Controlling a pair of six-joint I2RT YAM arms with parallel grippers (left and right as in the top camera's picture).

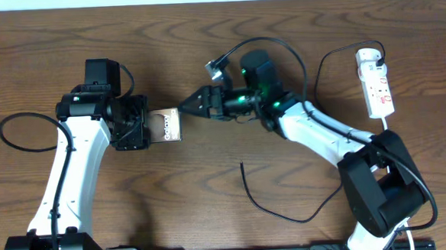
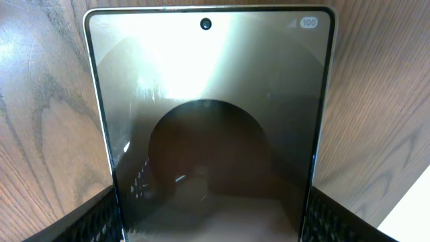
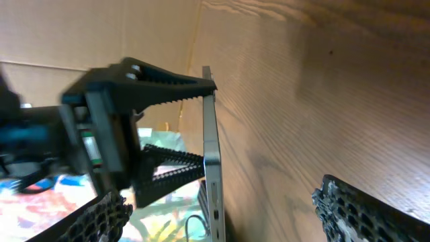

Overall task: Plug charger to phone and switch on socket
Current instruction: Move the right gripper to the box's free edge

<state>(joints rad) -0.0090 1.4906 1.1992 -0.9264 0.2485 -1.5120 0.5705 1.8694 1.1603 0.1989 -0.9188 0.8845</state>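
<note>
Risk: left hand (image 1: 148, 127) grips the phone (image 1: 166, 126) left of centre, right hand (image 1: 182, 109) open and empty at its right end, charger (image 1: 243, 174) loose on the near desk (image 1: 203, 34); closing could knock the phone askew.

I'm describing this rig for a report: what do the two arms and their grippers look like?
The left arm and right arm have white links, black joints and looping black cables; the right arm shows a green light. The left gripper and right gripper are black, with textured fingers.
</note>
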